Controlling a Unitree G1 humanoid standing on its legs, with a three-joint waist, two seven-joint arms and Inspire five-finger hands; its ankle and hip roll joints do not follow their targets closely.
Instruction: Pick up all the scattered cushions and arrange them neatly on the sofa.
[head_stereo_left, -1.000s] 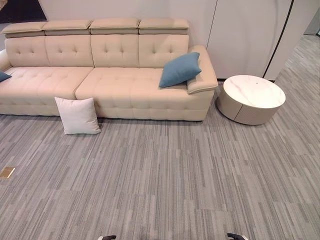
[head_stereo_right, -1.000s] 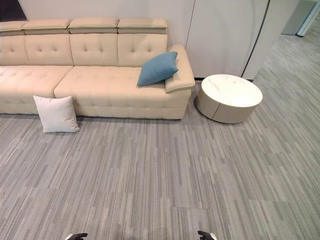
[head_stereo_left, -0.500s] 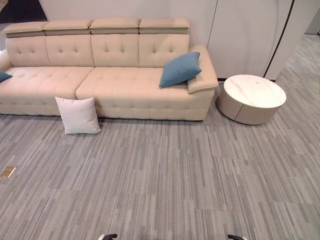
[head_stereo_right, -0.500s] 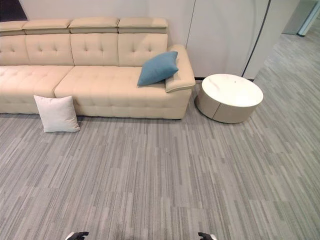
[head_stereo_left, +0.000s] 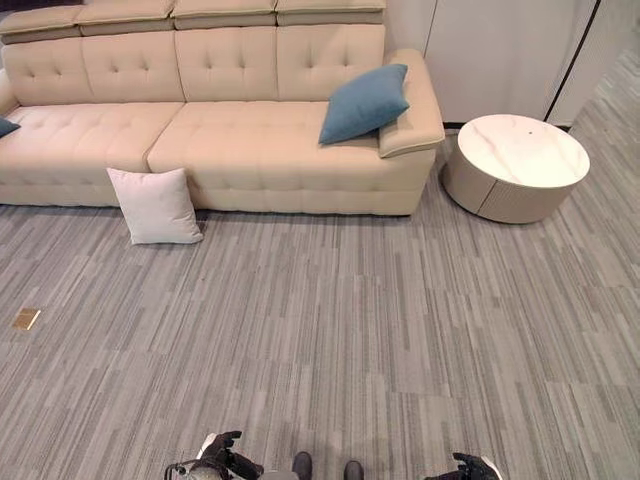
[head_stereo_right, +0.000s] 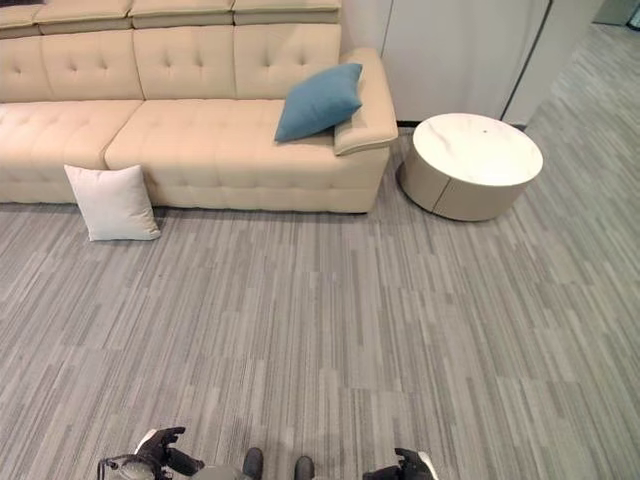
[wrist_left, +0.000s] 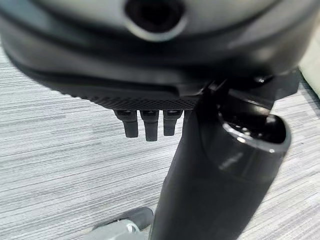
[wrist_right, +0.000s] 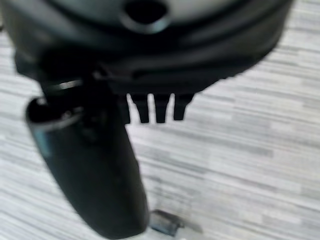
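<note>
Sofa (head_stereo_left: 220, 150) ran along the far wall, round side table (head_stereo_left: 515, 165) just off its right end. Blue cushion (head_stereo_left: 364, 102) was already up, propped tilted against the right armrest, long axis running up toward the arm. A sliver of another blue cushion (head_stereo_left: 6, 126) sat at the sofa's left end. White cushion (head_stereo_left: 155, 205) was still on the floor, leaning upright against the sofa's front edge, roughly square with no clear long axis. Judged partway: white one left to lift and place. Left hand (wrist_left: 145, 122) and right hand (wrist_right: 157, 107) hung low, well away, fingers relaxed, holding nothing.
</note>
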